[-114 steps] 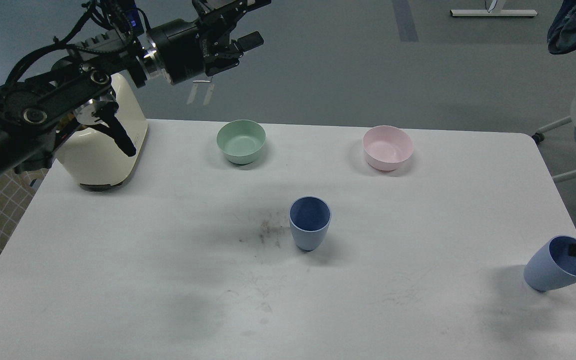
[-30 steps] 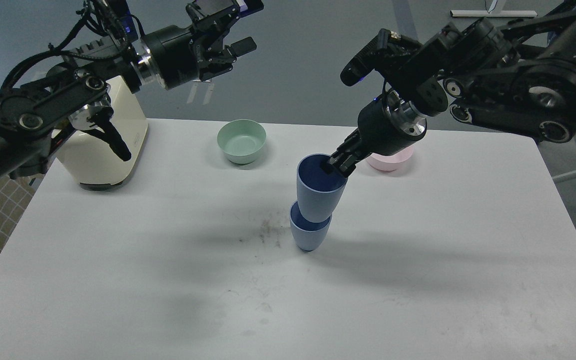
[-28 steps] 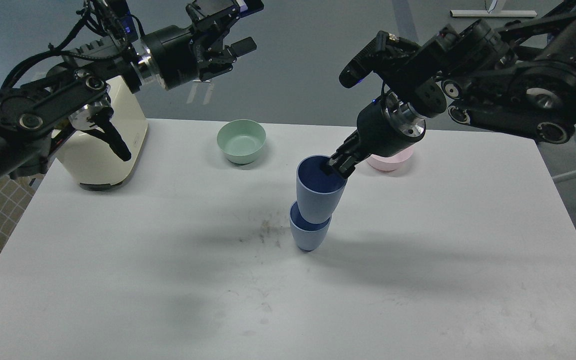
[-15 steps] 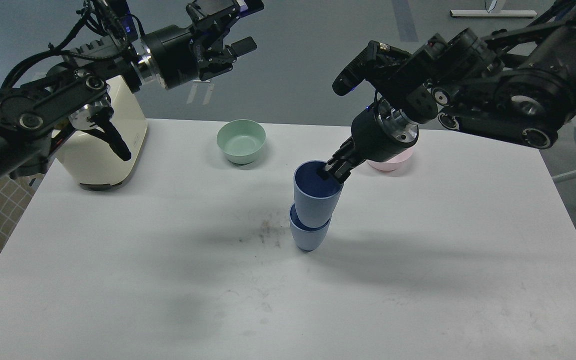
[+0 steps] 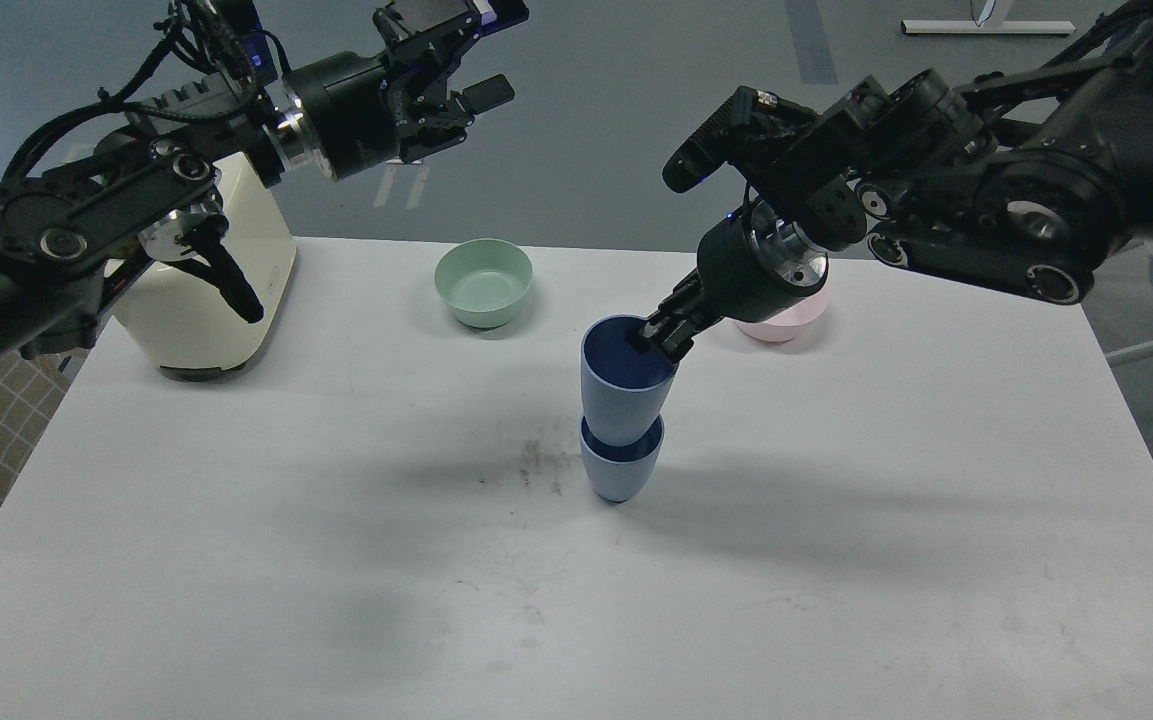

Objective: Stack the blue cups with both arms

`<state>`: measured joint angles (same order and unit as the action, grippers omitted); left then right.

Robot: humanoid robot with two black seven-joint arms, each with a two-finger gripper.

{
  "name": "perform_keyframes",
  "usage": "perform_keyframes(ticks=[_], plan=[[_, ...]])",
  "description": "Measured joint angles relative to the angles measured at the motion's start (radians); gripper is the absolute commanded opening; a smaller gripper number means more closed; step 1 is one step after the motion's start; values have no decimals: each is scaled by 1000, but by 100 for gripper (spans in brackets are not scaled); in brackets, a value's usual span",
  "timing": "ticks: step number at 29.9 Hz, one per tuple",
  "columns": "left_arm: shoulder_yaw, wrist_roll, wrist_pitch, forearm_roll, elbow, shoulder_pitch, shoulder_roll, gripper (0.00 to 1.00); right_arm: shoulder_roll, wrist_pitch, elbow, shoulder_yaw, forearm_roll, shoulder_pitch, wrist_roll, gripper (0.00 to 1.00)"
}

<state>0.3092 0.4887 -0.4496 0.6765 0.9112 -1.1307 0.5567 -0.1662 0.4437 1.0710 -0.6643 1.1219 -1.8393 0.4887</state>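
Observation:
One blue cup (image 5: 622,468) stands upright near the middle of the white table (image 5: 236,560). A second blue cup (image 5: 621,392) is held just above it, its narrow base sitting in the lower cup's mouth. My right gripper (image 5: 658,340) is shut on the upper cup's right rim, one finger inside the cup. My left gripper (image 5: 456,70) is raised high just left of centre, away from both cups, with its fingers spread and holding nothing.
A green bowl (image 5: 483,283) stands at the back centre. A pink bowl (image 5: 786,318) at the back right is partly hidden by my right wrist. A cream appliance (image 5: 206,300) stands at the back left. A dark smudge (image 5: 531,462) lies left of the cups.
My right arm brought the second cup in from the table's right edge. In the last second it shifted slightly left and set the cup straighter over the lower one. The left arm stayed still.

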Motion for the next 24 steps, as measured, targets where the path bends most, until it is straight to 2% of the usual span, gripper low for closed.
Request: perform_keyframes(ticks=[5, 16, 21, 24], plan=[[-1, 0, 0, 0, 0, 0, 0, 98, 0, 1, 0, -2, 2, 0, 0, 0], [1, 0, 0, 1, 0, 3, 2, 98, 0, 1, 2, -20, -9, 0, 0, 31], [1, 0, 0, 1, 0, 3, 2, 98, 1, 0, 2, -20, -13, 0, 0, 38], [1, 0, 0, 1, 0, 3, 2, 98, 1, 0, 2, -20, -36, 0, 0, 48]])
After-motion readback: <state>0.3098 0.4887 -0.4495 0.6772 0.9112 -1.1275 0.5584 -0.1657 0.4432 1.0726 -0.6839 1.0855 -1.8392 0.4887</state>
